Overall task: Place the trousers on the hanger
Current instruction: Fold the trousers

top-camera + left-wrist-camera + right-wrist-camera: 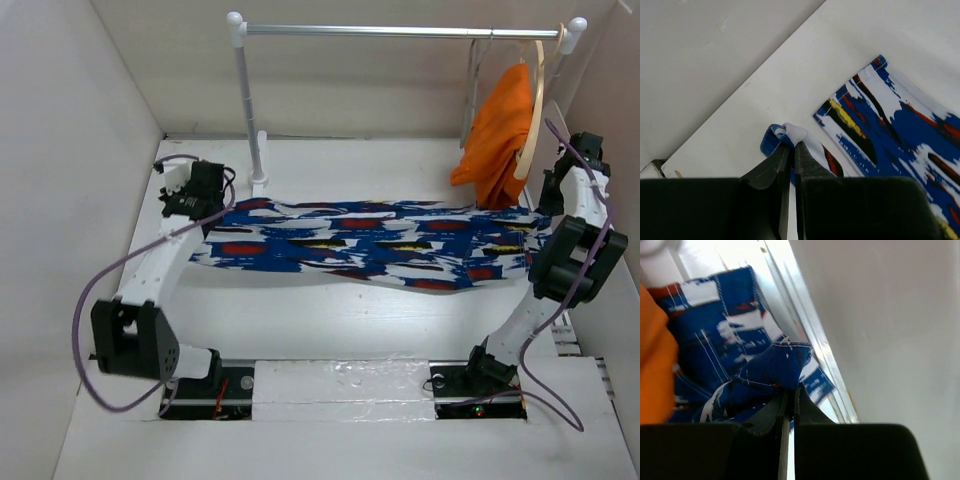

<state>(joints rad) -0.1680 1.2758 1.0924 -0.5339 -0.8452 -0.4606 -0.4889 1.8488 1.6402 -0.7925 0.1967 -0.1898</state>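
The trousers (370, 243), dark blue with red, white, yellow and black streaks, hang stretched flat between my two grippers above the table. My left gripper (207, 205) is shut on their left end; in the left wrist view it (791, 146) pinches a bunched corner while the rest of the trousers (890, 130) spreads to the right. My right gripper (547, 207) is shut on the right end; in the right wrist view it (790, 388) pinches a blue fold of the trousers (730, 340). The thin grey wire hanger (471, 95) hangs from the rail at the back right.
A white clothes rail (400, 31) on a post (247, 110) stands at the back. A pale wooden hanger (537, 100) with orange cloth (497, 135) hangs at its right end, close to my right gripper; the orange cloth (652, 365) shows in the right wrist view. White walls close both sides.
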